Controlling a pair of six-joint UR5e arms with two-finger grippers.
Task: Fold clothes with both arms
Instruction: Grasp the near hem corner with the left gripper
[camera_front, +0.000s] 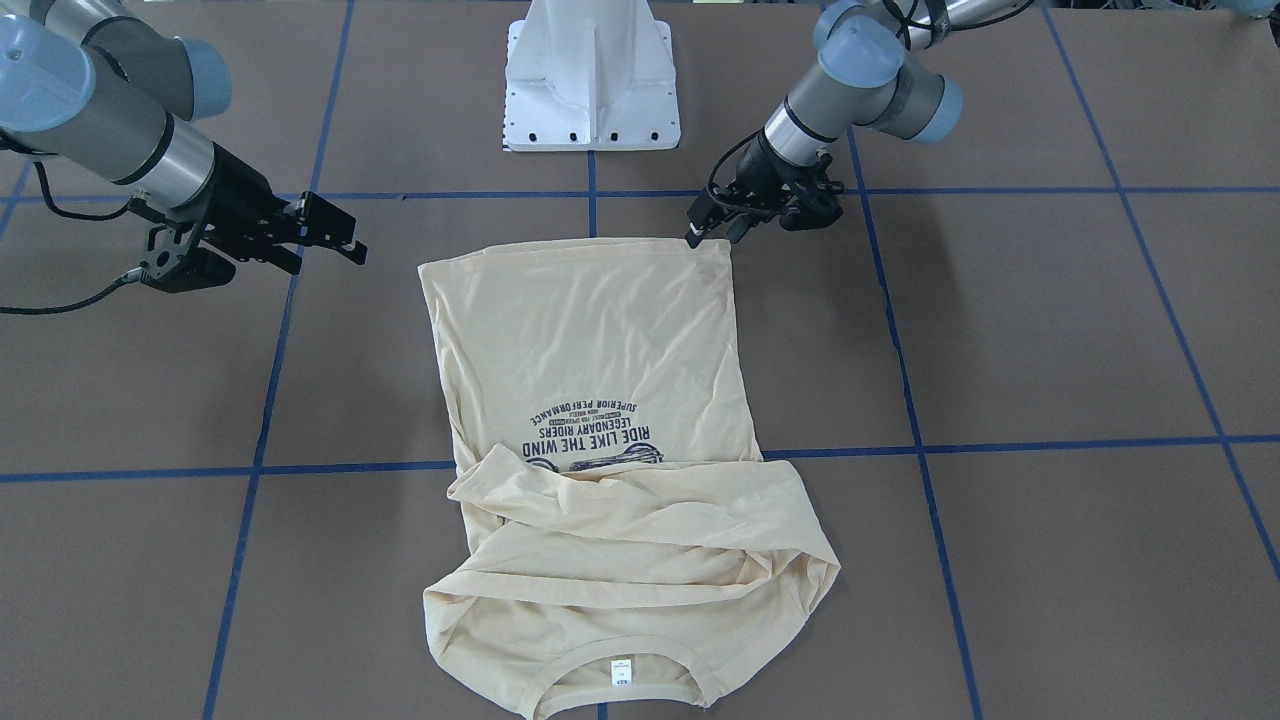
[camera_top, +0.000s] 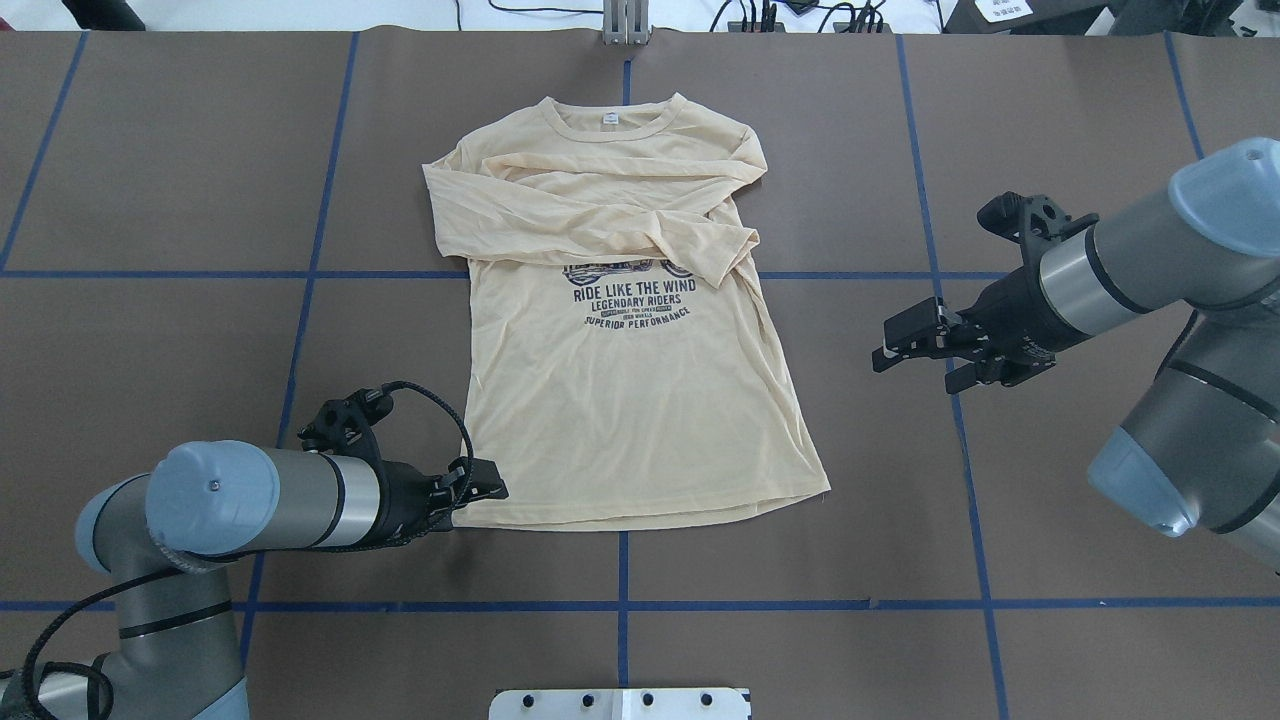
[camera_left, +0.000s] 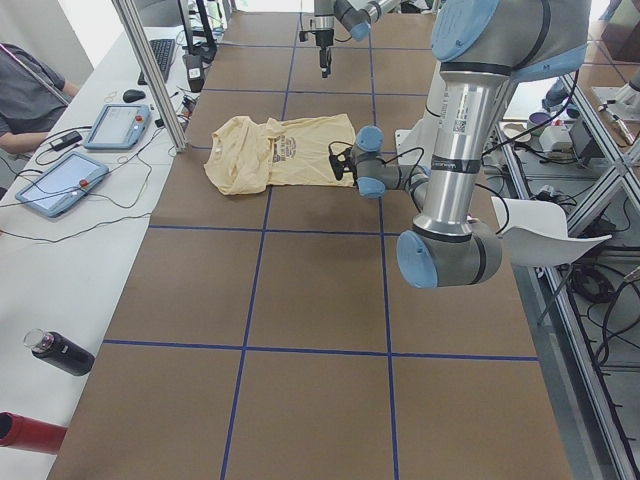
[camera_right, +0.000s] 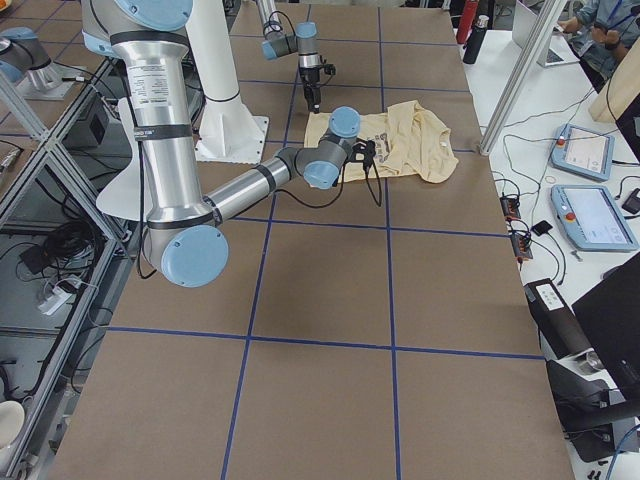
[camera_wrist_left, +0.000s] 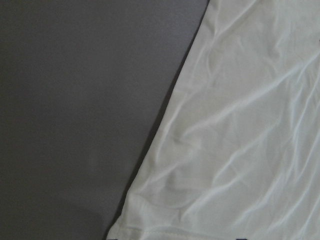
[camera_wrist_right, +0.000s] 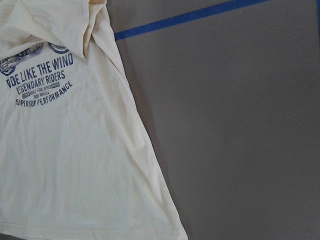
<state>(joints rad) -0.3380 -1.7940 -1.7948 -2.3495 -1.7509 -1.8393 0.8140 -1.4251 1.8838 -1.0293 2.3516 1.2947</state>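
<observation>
Your table (camera_top: 150, 180) has a brown cover, cut into big squares by blue tape lines (camera_top: 300, 274). The cream shirt (camera_top: 620, 400) lies flat in the middle, print side up. Its neck points away from the robot and both long sleeves are folded across the chest. The left gripper (camera_top: 488, 490) sits low at the hem corner on its own side, fingers apart, not squeezing the cloth. The right gripper (camera_top: 890, 345) hangs over bare cover beside the shirt, open wide and empty. A white base (camera_front: 590, 90) stands at the robot's edge. Across the table runs a white desk (camera_left: 40, 260) with a grey tablet (camera_left: 60, 183) and a dark bottle (camera_left: 60, 353).
</observation>
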